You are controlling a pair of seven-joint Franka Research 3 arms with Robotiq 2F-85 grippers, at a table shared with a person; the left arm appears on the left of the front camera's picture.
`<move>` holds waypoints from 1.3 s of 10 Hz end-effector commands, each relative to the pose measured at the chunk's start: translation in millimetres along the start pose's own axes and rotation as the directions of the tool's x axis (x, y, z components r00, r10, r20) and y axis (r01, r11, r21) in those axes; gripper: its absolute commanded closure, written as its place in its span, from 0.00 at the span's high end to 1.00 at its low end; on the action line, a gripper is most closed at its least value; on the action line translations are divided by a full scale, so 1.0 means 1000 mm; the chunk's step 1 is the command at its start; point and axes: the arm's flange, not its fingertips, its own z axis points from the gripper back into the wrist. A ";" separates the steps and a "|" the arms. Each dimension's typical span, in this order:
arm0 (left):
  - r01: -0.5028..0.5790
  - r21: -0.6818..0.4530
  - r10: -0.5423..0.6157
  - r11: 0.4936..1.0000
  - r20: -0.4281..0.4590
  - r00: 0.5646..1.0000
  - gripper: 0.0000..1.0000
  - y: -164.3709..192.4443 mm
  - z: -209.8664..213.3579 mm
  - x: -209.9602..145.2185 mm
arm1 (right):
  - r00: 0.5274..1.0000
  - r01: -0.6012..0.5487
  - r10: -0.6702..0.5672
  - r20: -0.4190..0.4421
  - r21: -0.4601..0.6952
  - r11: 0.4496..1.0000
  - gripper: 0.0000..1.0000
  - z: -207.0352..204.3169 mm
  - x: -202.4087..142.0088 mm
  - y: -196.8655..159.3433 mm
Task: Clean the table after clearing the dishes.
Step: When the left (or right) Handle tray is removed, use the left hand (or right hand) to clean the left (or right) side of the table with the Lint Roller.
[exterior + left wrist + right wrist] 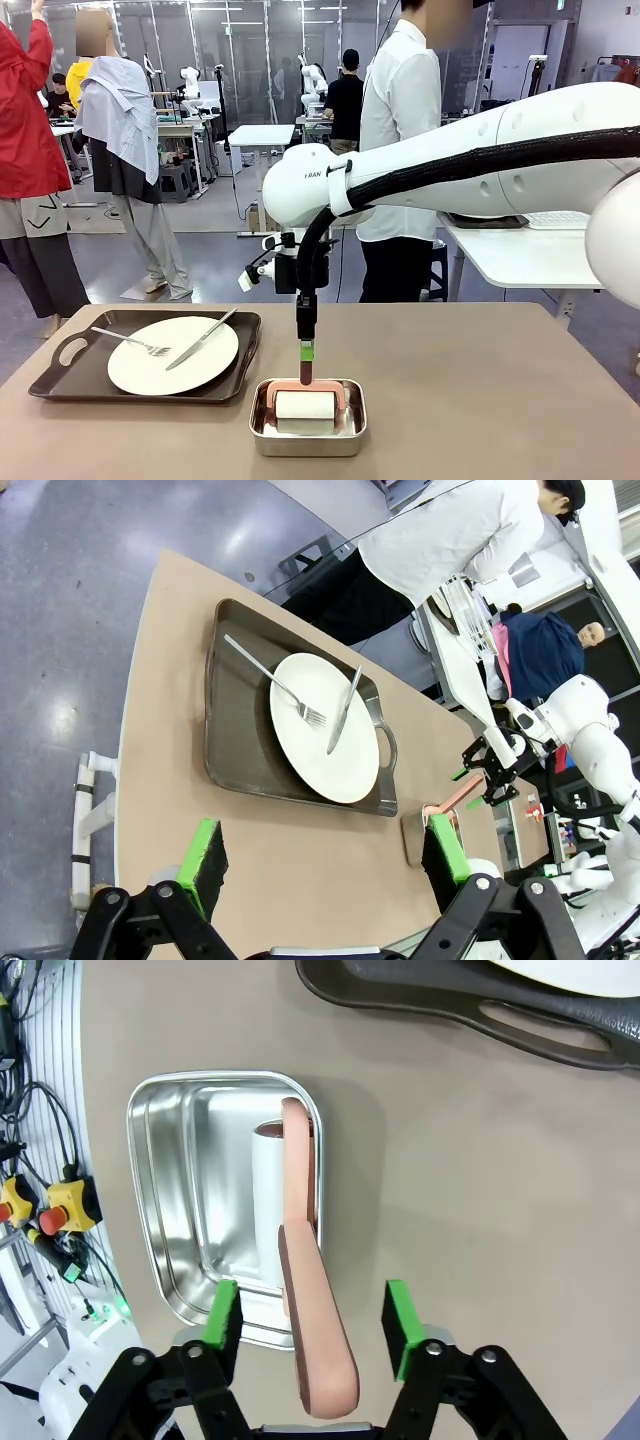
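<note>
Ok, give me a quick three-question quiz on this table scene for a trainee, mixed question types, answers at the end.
1. True or false: the white plate on the dark tray carries a fork and a knife.
2. What lies in the steel tray? A) a sponge B) a roller with a pink handle C) a cup
3. Fill in: the right tool straddles the roller's ____, with a gap on each side.
Key: 1 true; 2 B; 3 handle.
</note>
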 end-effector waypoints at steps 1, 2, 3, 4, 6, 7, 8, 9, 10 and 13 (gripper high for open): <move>0.024 -0.024 -0.023 0.999 0.018 1.000 1.00 0.003 0.001 0.001 | 0.999 0.026 -0.026 -0.021 0.004 1.000 0.36 0.002 0.005 0.003; 0.024 -0.024 -0.023 0.999 0.018 1.000 1.00 0.003 0.001 0.001 | 0.999 0.028 -0.028 -0.022 0.003 1.000 0.37 0.003 0.005 0.004; 0.024 -0.024 -0.023 0.999 0.018 1.000 1.00 0.003 0.001 0.001 | 0.999 0.028 -0.028 -0.016 -0.003 1.000 0.17 0.005 0.005 0.005; 0.024 -0.024 -0.023 0.999 0.018 1.000 1.00 0.003 0.001 0.001 | 0.999 0.032 -0.032 -0.004 -0.010 0.999 0.18 0.006 0.005 0.006; 0.024 -0.024 -0.023 0.999 0.018 1.000 1.00 0.003 0.001 0.001 | 1.000 0.029 -0.029 0.002 -0.011 1.000 0.00 0.008 0.007 0.009; 0.024 -0.024 -0.023 0.999 0.018 1.000 1.00 0.003 0.001 0.001 | 0.999 0.034 -0.034 0.005 -0.019 0.999 0.00 0.012 0.006 0.012; 0.024 -0.024 -0.023 0.999 0.018 1.000 1.00 0.003 0.001 0.001 | 0.999 0.045 -0.044 0.023 -0.038 0.998 0.02 0.021 -0.001 0.019; 0.024 -0.024 -0.023 0.999 0.018 1.000 1.00 0.003 0.001 0.001 | 0.996 0.084 -0.083 0.034 -0.046 0.995 0.02 0.031 -0.012 0.027; 0.024 -0.024 -0.023 0.999 0.018 1.000 1.00 0.003 0.001 0.001 | 0.981 0.171 -0.159 0.115 -0.106 0.980 0.02 0.050 -0.034 0.038; 0.024 -0.024 -0.023 0.999 0.018 1.000 1.00 0.003 0.001 0.001 | 0.782 0.459 -0.399 0.478 -0.010 0.888 0.02 0.079 -0.160 0.065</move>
